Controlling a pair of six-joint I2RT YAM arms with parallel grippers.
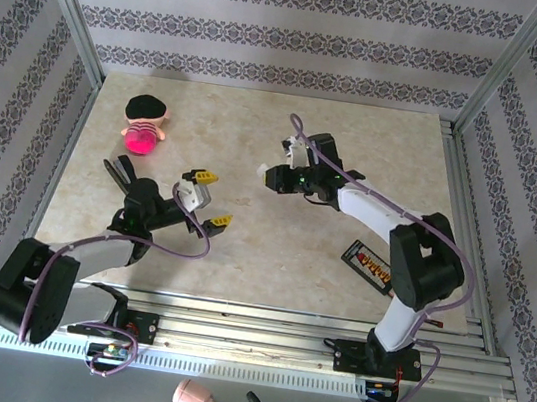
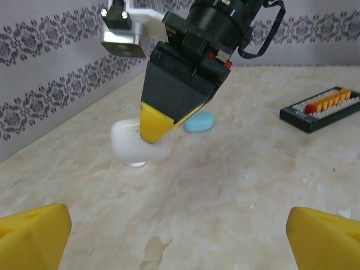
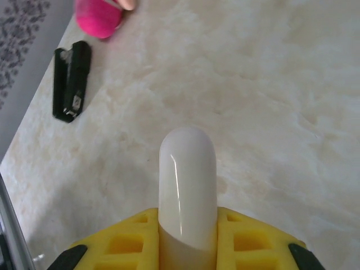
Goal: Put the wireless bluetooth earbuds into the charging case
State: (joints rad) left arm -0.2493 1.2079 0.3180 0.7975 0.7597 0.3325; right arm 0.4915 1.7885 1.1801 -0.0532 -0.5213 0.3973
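My right gripper (image 3: 187, 220) is shut on a rounded white charging case (image 3: 187, 180), which stands up between the yellow fingers (image 3: 124, 242). From the left wrist view the same case (image 2: 126, 143) hangs above the table in the right gripper (image 2: 154, 122), with a pale teal case (image 2: 198, 121) lying just behind it. My left gripper (image 2: 180, 239) stands wide open with nothing between its fingertips (image 2: 34, 236), a short way in front of the white case. From above, the left gripper (image 1: 212, 200) and right gripper (image 1: 268, 175) face each other at mid-table. The earbuds are out of view.
A black tray with orange parts (image 1: 370, 264) lies at the front right. A black stapler (image 1: 116, 173) and a pink doll with a black hat (image 1: 143, 127) sit at the left. Patterned walls close the table on three sides.
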